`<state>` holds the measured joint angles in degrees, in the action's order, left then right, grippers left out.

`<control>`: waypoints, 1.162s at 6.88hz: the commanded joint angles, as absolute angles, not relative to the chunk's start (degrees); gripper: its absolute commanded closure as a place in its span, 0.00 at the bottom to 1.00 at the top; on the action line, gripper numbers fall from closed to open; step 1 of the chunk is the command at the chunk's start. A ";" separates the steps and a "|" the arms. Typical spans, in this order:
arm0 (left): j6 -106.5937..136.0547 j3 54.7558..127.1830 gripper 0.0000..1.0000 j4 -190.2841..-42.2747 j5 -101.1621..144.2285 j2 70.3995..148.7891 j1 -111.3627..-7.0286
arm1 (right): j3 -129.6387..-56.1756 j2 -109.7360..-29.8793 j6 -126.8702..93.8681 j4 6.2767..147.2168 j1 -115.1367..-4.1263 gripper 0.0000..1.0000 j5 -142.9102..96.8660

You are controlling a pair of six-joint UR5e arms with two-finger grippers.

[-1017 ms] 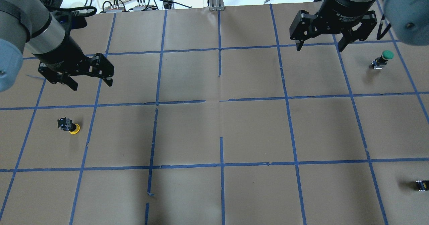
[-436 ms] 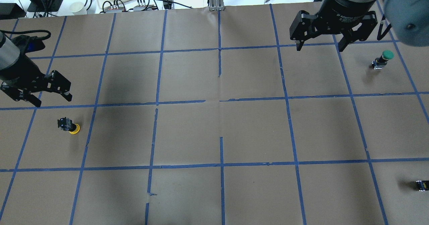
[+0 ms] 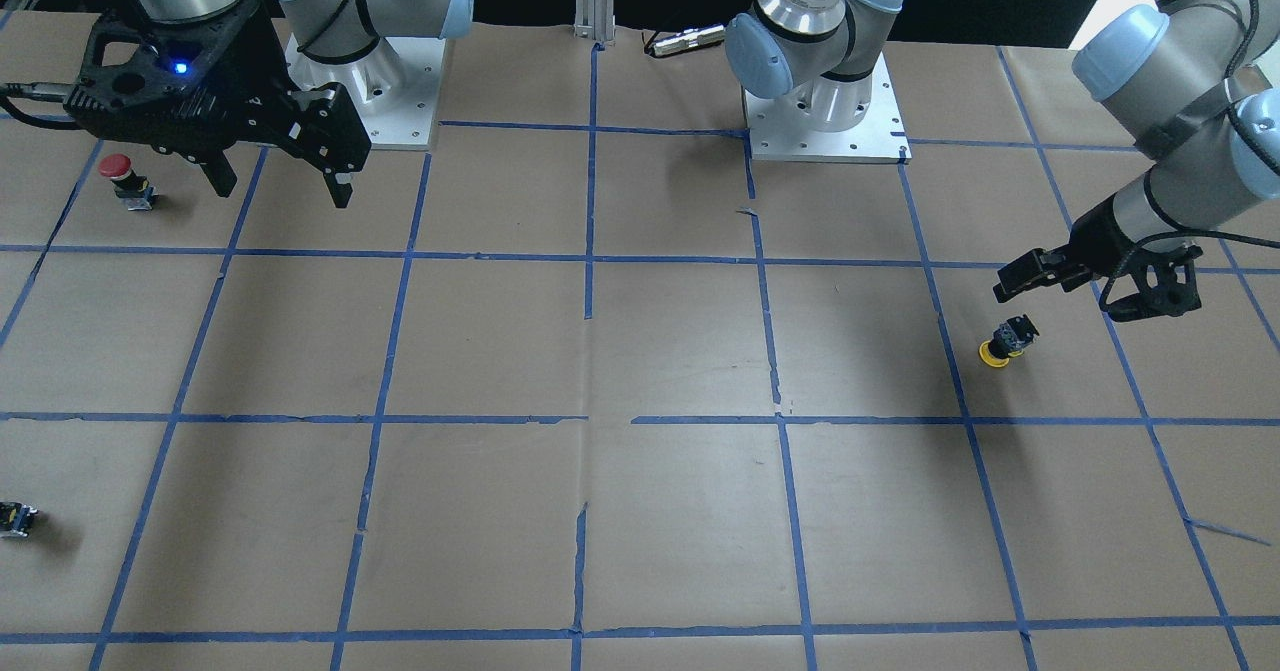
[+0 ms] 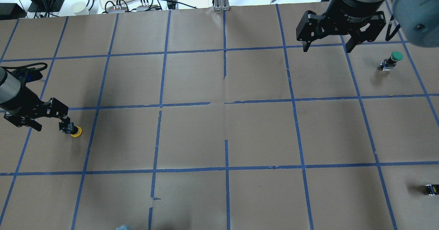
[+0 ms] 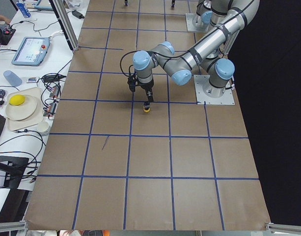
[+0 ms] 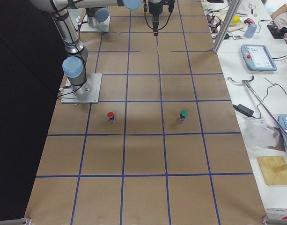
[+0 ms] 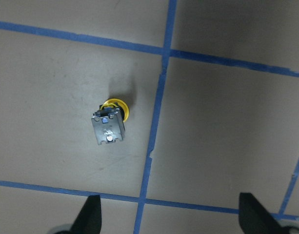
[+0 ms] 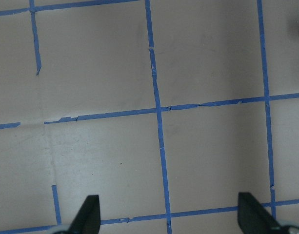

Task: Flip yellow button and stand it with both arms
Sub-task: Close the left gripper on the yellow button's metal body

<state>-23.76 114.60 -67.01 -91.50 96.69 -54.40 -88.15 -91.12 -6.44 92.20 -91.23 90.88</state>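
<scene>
The yellow button rests cap-down on the brown paper at the left, its black blocky base uppermost; it also shows in the front view and the left wrist view. My left gripper is open and empty, close above and just beside the button. In the overhead view one fingertip reaches next to its base. In the wrist view the button lies ahead of the left fingertip, not between the two. My right gripper is open and empty, high over the far right.
A green-capped button stands at the far right, and a red-capped button stands at the near right. Cables and plates lie beyond the paper's far edge.
My left arm has swung left and toward the near side and come down beside the yellow button, still open. The right arm and the button have not moved.
</scene>
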 commanded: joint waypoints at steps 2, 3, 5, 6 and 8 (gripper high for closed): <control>-24.52 121.12 0.01 -56.70 -92.89 98.60 -53.00 | -88.16 -91.14 -6.50 92.20 -91.32 0.00 90.88; -23.65 121.46 0.01 -54.08 -94.12 100.44 -53.00 | -88.24 -91.23 -6.50 92.20 -91.32 0.00 90.88; -23.73 121.20 0.05 -49.68 -94.22 102.48 -53.00 | -88.24 -91.06 -6.59 92.20 -91.32 0.00 90.88; -23.56 121.20 0.08 -49.66 -93.78 102.13 -53.26 | -88.24 -91.23 -6.77 92.11 -91.32 0.00 90.88; -23.55 121.29 0.08 -50.09 -93.78 100.90 -54.22 | -88.24 -91.23 -6.86 92.11 -91.32 0.00 90.88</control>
